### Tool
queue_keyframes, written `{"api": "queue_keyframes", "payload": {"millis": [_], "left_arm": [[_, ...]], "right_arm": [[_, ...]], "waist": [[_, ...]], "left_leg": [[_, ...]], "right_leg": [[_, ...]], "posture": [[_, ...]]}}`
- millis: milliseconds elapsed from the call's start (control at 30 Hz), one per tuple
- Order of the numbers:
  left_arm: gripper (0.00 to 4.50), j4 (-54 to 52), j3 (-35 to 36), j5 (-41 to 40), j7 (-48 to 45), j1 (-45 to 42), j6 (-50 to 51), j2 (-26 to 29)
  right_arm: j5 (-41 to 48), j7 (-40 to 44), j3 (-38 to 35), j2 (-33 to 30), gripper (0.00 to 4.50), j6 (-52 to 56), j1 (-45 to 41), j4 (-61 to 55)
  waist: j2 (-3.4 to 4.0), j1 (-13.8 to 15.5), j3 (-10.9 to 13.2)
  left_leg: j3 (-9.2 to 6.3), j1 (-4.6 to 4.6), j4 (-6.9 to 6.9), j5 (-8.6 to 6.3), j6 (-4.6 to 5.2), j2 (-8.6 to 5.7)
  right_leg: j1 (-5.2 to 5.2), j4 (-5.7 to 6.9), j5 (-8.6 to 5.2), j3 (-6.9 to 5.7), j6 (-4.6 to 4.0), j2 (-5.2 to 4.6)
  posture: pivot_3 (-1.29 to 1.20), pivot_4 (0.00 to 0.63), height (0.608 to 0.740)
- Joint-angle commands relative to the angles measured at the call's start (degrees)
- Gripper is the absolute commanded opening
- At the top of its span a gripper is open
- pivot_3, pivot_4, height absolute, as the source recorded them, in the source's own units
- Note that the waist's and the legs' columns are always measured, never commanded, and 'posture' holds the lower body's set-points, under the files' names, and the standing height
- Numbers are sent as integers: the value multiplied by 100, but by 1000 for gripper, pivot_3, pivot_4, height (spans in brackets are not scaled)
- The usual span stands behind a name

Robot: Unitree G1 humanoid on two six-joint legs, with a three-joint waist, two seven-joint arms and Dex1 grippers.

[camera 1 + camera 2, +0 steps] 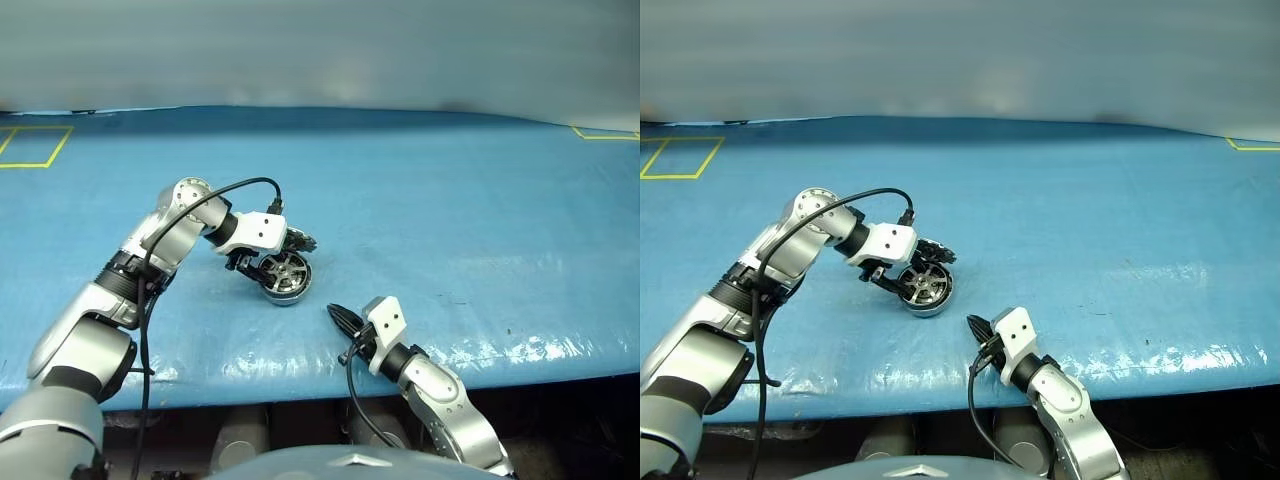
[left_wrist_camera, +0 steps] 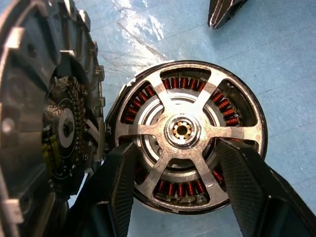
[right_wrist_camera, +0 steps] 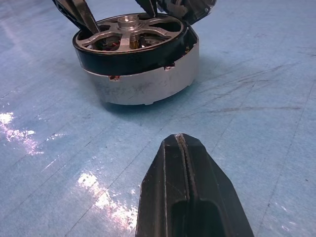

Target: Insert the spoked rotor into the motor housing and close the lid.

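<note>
Two black fingers of the left gripper are spread partly apart over the spoked rotor. One finger is seen at each side of the silver hub, near the spokes, but it cannot be told if the rotor is pinched. The rotor is seated in the top of the motor housing, with copper-brown windings seen between its spokes. The housing is set on the blue table, right under the left gripper. The lid is swung open and stands up beside the housing, just next to one left finger. The right gripper is shut tight with nothing in it, and the housing is found a little way ahead of its tips.
</note>
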Motion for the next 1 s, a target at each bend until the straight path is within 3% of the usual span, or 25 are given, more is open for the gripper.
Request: {"api": "queue_keyframes", "payload": {"millis": [33, 233, 400, 433, 1000], "left_arm": [[2785, -138, -39, 33, -157, -82, -34, -1], [2785, -99, -106, 149, -223, -56, -88, 9], [1653, -64, -120, 208, -155, -69, -119, -56], [1600, -57, -118, 220, -144, -75, -130, -71], [1544, -319, 136, 40, -329, -272, 323, -2]], "right_arm": [[-7, -17, -13, 20, 0, -34, 2, -153], [-17, -19, -24, 22, 0, -16, -18, -146], [-25, -30, -29, 29, 0, -13, -6, -161], [-28, -34, -29, 30, 0, -13, -3, -164], [-19, -10, -14, 31, 0, 31, -36, -133]], "waist": [[0, 0, 0], [0, -1, 0], [1, 2, -1], [1, 11, -1], [0, 46, 0]], "left_leg": [[0, 0, 0, 0, 0, 0], [0, 1, 0, 0, 0, 0], [0, 3, 0, 0, 0, 0], [0, 4, 0, 0, 0, -1], [0, 8, 1, 0, 0, -2]], "right_leg": [[0, 0, 0, 0, 0, 0], [0, 0, 0, 0, 0, 0], [4, 0, 0, 0, 0, 0], [4, 0, 0, 2, 0, 0], [8, 0, -2, 2, -2, -1]], "posture": [[0, 150, 740], [0, 150, 740], [0, 150, 740], [0, 150, 740], [0, 150, 740]]}}
